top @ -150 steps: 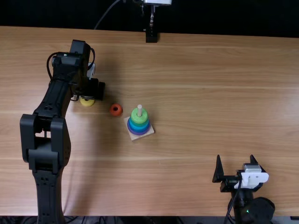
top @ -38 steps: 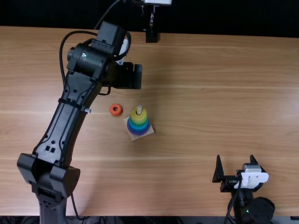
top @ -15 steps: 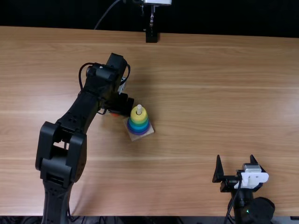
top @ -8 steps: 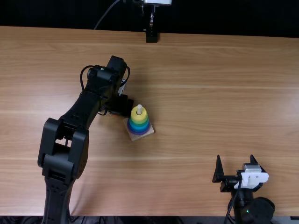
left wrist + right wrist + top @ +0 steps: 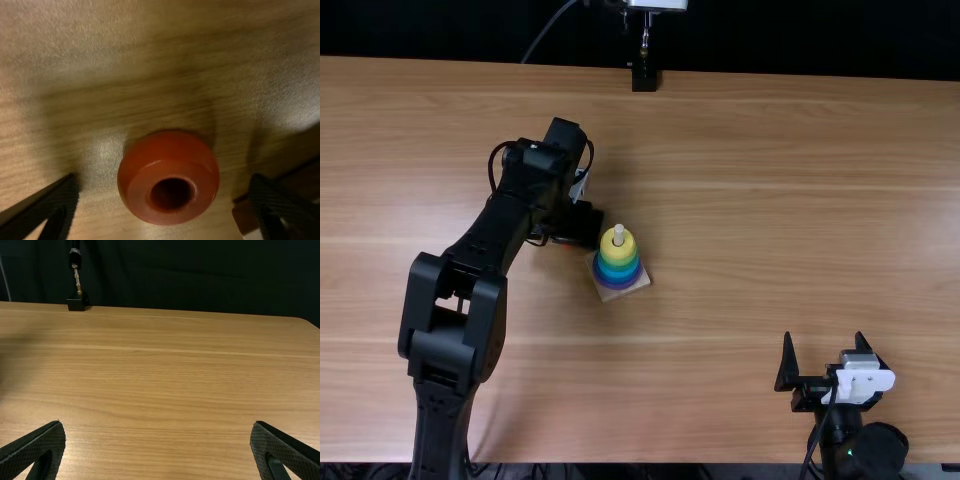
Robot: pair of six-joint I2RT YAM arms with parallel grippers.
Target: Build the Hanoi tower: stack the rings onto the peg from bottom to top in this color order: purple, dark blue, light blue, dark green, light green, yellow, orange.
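Orange ring (image 5: pixel 167 152) rests on the table (image 5: pixel 770 200) under the left gripper (image 5: pixel 582 228), whose jaws stand apart either side. Next, yellow ring (image 5: pixel 618 254) tops the stack (image 5: pixel 619 276) on the peg (image 5: pixel 618 235). Farther right, right gripper (image 5: pixel 824 338): jaws apart.

Top view: bright, fairly even light on the wooden table (image 5: pixel 770 180), pale glare at three o'clock, dark backdrop (image 5: pixel 800 35) at twelve. Left wrist view: dimmer, with broad soft shadows, glare at three o'clock and black fingers (image 5: pixel 275 212) out of focus at five and seven. Right wrist view: evenly lit, faint shadow at nine, pale sheen at eight.
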